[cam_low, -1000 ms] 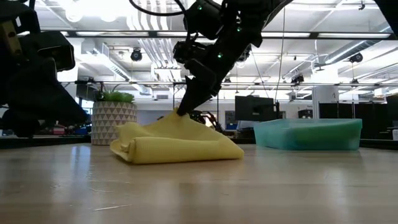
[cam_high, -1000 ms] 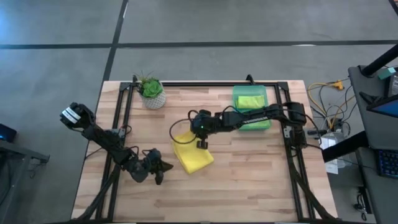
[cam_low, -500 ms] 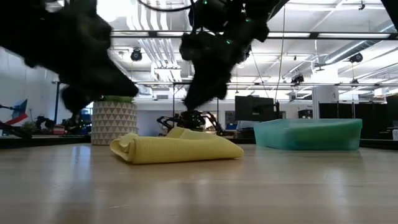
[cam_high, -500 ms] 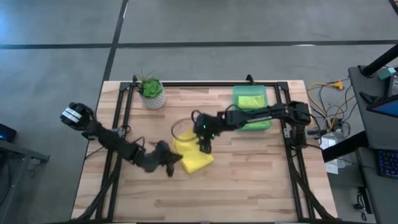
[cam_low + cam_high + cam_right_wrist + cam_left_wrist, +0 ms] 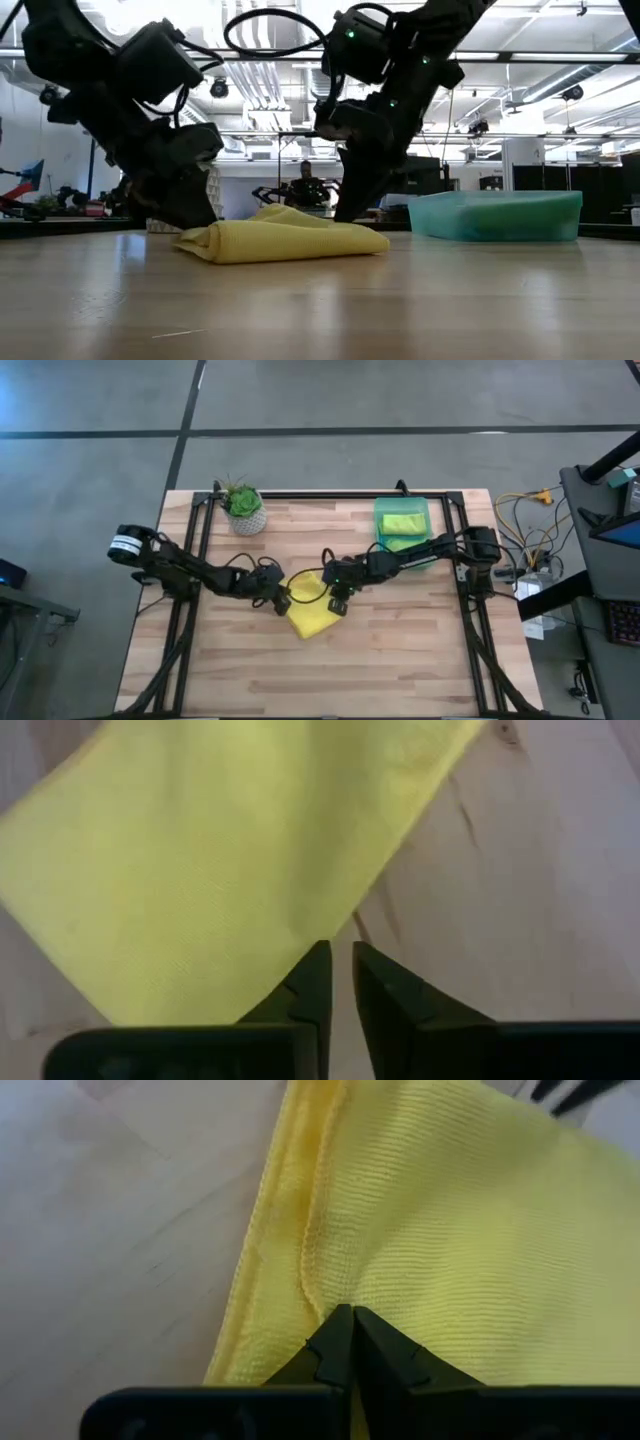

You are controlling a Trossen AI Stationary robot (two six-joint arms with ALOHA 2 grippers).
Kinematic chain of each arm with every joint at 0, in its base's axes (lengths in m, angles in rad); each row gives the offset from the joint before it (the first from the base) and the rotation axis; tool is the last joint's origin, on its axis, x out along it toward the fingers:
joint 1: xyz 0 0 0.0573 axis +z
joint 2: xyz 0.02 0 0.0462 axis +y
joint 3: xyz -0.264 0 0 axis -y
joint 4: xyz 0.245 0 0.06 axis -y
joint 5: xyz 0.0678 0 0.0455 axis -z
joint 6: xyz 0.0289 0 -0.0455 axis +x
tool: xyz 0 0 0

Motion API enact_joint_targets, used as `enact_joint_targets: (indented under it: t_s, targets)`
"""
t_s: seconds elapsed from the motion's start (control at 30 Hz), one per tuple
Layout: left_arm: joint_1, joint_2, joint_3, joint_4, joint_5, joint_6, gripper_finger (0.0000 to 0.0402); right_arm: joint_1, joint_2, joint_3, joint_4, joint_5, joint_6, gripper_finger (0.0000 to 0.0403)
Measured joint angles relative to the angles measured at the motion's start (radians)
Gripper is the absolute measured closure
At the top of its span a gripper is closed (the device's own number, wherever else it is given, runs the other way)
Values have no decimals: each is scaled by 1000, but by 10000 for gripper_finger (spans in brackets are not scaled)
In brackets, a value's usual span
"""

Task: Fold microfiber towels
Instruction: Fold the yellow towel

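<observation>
2 end effectors meet at the folded yellow towel (image 5: 313,615) lying mid-bench (image 5: 400,660): the left end effector (image 5: 283,602), fingers pressed together, at its left edge; the right end effector (image 5: 337,604), fingers narrowly apart, at its right edge.

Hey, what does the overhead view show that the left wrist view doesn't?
Only the high view shows the right gripper at the yellow towel's other side, the green bin holding a lime towel, and the potted plant. Only the left wrist view shows the left gripper shut, its tips at the towel's folded hem. Both show the yellow towel on the wooden table.
</observation>
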Motion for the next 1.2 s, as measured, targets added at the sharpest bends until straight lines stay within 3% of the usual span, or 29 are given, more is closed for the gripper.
enact_joint_targets:
  t_s: [0.33,0.47,0.67,0.83,1.03,1.2]
  targets:
    - [0,-149,17,-34,-46,78,402,28,-56,4,3,-8,-50,389]
    - [-15,-174,28,-41,38,75,402,59,-56,-26,61,-8,-78,390]
    - [-95,-98,62,-260,45,-73,402,58,-9,-76,84,2,30,390]
    - [-130,1,76,-217,27,-105,402,95,18,-90,109,-47,64,390]
    - [-133,55,94,-89,31,4,402,203,13,-83,100,-93,192,390]
    - [-138,13,143,-81,34,139,402,301,-16,-37,27,-78,242,390]
